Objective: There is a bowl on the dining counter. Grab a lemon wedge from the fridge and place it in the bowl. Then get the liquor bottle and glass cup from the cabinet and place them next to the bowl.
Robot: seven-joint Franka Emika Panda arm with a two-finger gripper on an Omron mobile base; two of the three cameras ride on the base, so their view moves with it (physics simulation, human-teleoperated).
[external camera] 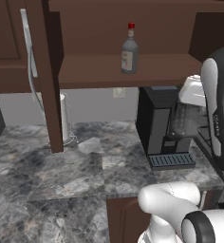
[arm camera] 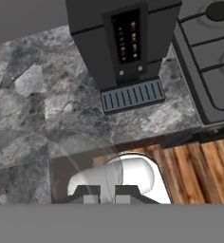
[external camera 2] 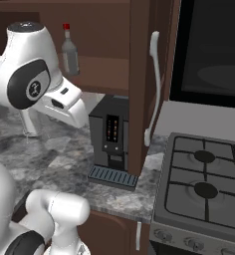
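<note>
The liquor bottle [external camera: 129, 50] [external camera 2: 69, 52], clear grey with a red cap, stands upright on the shelf of the open dark wood cabinet [external camera: 133, 71]. In the hand view my gripper [arm camera: 109, 192] has its fingertips close together on the thin wall of the glass cup [arm camera: 80, 152]. The cup shows as a faint translucent outline right before the camera. My hand hangs above the counter in front of the coffee machine, to the right of the bottle and lower. The bowl, dining counter and fridge are out of view.
A black coffee machine [external camera: 161, 126] [arm camera: 123, 42] stands on the marbled counter [external camera: 61, 166] under the shelf. The open cabinet door [external camera: 45, 76] and its silver handle [external camera: 28, 52] jut out on the left. A white cylinder [external camera: 64, 118] stands behind. A gas stove [external camera 2: 204, 184] lies right.
</note>
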